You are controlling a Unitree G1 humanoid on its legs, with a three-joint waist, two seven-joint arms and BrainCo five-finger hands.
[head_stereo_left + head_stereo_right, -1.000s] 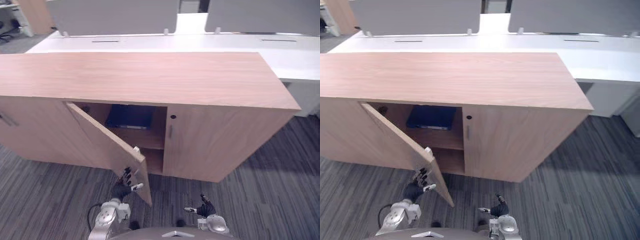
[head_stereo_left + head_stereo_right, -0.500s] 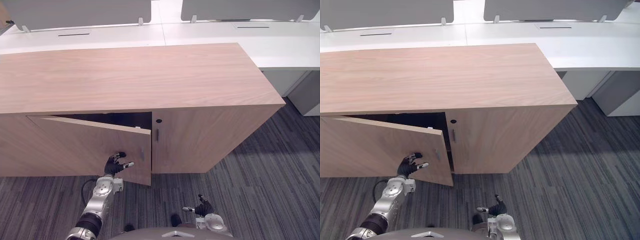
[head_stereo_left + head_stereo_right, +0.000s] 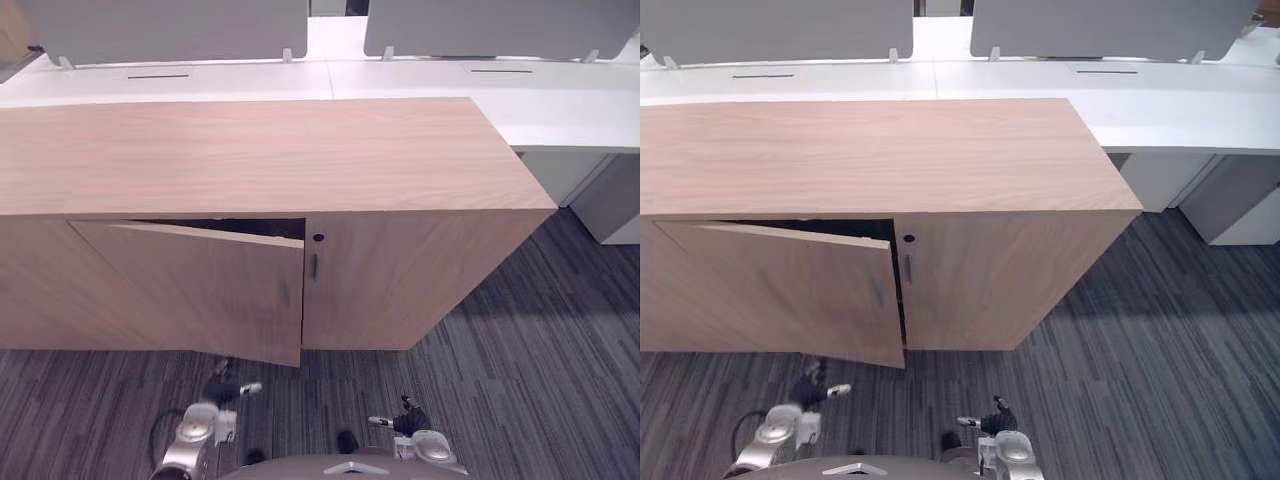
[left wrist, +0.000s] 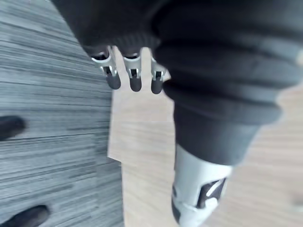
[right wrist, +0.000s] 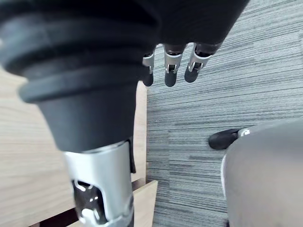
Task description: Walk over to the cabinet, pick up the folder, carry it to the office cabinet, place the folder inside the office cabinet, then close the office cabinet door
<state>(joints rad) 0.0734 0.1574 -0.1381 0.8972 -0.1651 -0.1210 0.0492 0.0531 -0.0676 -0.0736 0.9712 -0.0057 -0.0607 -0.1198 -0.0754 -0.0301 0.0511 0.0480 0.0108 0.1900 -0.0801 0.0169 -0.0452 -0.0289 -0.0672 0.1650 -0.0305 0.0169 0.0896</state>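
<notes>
Hovering with fingers straight and empty, the left hand (image 3: 226, 390) is just short of the slightly ajar office cabinet door (image 3: 200, 290), while the right hand (image 3: 405, 420) beside it hangs relaxed, holding nothing.

- Left arm (image 3: 190, 440): enters from the lower left of the head views, forearm reaching forward and low.
- Left hand (image 3: 224, 386): carried at the end of the forearm, palm free. Its fingers (image 4: 114, 78) lie in a straight, relaxed row beyond the dark ribbed cover (image 4: 222, 71). The thumb (image 4: 196, 189) stands well apart from them.
- Right arm (image 3: 432, 447): enters from the lower right, held low and close in.
- Right hand (image 3: 408, 420): fingers (image 5: 169, 71) straight and loosely extended in a row, the thumb (image 5: 97, 194) spread apart, the grasp unclenched.
</notes>
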